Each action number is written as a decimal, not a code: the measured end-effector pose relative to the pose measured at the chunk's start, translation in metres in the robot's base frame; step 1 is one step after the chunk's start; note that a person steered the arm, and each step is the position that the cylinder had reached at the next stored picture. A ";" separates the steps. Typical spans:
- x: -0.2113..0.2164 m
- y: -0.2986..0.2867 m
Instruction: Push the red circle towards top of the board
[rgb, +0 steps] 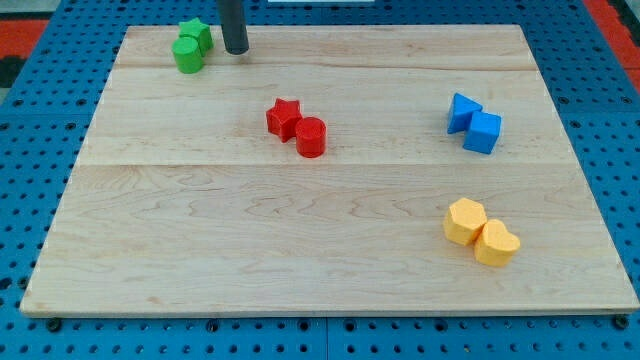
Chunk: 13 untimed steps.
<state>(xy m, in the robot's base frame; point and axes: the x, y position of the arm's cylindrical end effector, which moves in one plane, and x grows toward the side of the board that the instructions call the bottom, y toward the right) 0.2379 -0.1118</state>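
Straight dark grey rod, smooth, round section; my tip (236, 50) blunt.

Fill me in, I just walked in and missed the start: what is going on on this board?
A robot arm's rod is meant to push the red circle toward the board's top. My tip sits near the view's top left, just right of the green blocks, well away from the red circle and not touching it. The circle lies mid-board against the red star. Two blue blocks sit at the right, two yellow ones at the lower right.
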 end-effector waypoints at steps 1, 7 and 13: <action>0.005 0.015; 0.225 -0.057; 0.225 -0.035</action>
<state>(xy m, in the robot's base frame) 0.4633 -0.1466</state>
